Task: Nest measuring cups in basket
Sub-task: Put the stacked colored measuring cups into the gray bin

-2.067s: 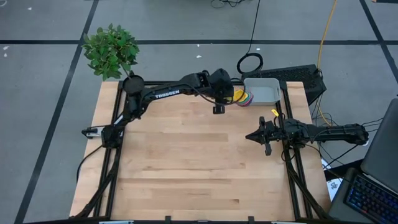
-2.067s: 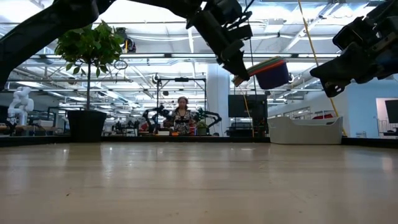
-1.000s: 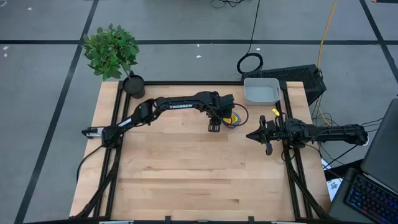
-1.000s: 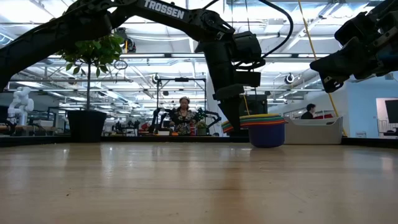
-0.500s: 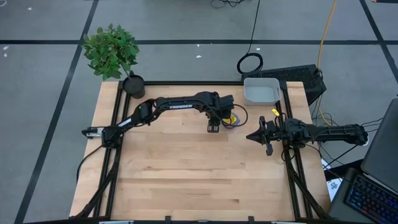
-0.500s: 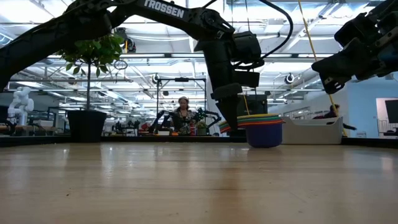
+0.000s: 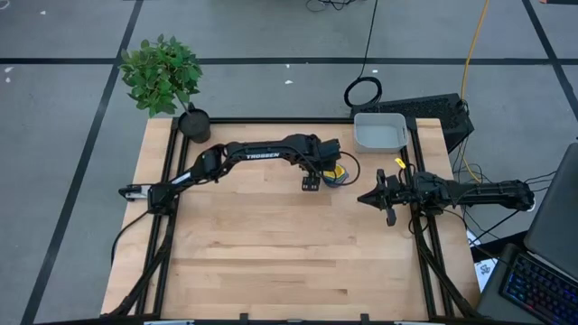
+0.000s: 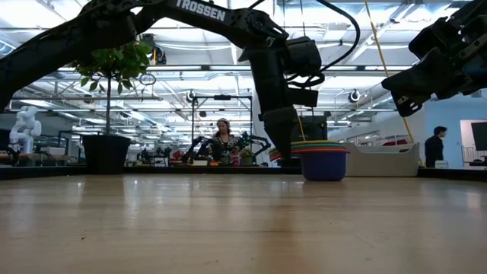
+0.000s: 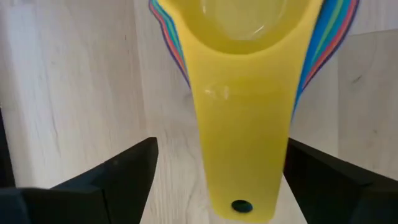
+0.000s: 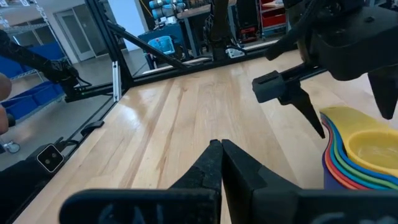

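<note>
Looking down from above, the left gripper has just sprung open beside the nested measuring cups, now resting on the table, short of the basket. Low view: stack stands free. Left wrist view: fingers flank the yellow handle untouching. Right gripper waits closed, empty.

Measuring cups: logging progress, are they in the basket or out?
Out. The nested measuring cups stand on the table; the basket sits apart.

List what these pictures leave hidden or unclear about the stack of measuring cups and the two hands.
- Stack of measuring cups, high view: left hand covers most of it.
- Left wrist view: the yellow cup hides the cups beneath, so no count.
- Basket, low view: inside hidden by its wall.
- Right hand, low view: fingertips indistinct.
</note>
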You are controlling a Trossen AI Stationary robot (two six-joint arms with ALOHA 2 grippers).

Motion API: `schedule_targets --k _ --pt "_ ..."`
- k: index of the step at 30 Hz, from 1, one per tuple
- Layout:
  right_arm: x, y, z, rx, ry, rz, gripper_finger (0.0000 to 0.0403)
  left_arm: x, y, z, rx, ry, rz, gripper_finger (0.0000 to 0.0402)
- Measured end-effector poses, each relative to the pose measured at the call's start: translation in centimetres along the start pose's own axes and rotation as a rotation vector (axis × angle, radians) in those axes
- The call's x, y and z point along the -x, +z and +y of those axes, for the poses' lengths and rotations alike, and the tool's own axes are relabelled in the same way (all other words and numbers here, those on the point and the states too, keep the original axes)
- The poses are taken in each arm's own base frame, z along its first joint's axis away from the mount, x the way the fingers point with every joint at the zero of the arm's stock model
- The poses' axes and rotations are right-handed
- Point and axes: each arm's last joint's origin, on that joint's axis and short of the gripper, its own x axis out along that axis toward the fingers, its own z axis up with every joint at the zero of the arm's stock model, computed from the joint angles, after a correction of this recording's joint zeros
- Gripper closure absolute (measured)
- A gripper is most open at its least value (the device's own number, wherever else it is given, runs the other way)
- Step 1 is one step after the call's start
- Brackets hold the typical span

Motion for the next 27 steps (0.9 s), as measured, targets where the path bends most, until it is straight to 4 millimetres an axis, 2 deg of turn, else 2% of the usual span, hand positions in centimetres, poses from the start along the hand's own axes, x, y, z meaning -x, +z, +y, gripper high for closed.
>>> schedule_targets --k 4,9,13,21,27 --pt "0.0 0.0 0.0 0.000 0.000 0.000 0.0403 0.8 0.0 -0.1 -0.008 0.000 -0.002 0.0085" --pt "0.0 0.0 0.0 0.011 -0.001 0.001 0.0403 4.3 0.1 0.0 -0.009 0.012 -0.048 0.0093" --pt "0.0 0.0 0.0 0.027 -0.001 0.004 0.0403 8.2 -0.3 0.0 -0.003 0.017 -0.074 0.0087" --pt "0.0 0.1 0.0 0.028 -0.002 -0.005 0.0393 16.6 -2.9 0.9 0.076 0.020 -0.115 0.0088" --pt "0.1 1.8 0.5 0.054 0.040 -0.188 0.0390 22.6 -4.4 0.9 0.096 0.013 -0.262 0.0108"
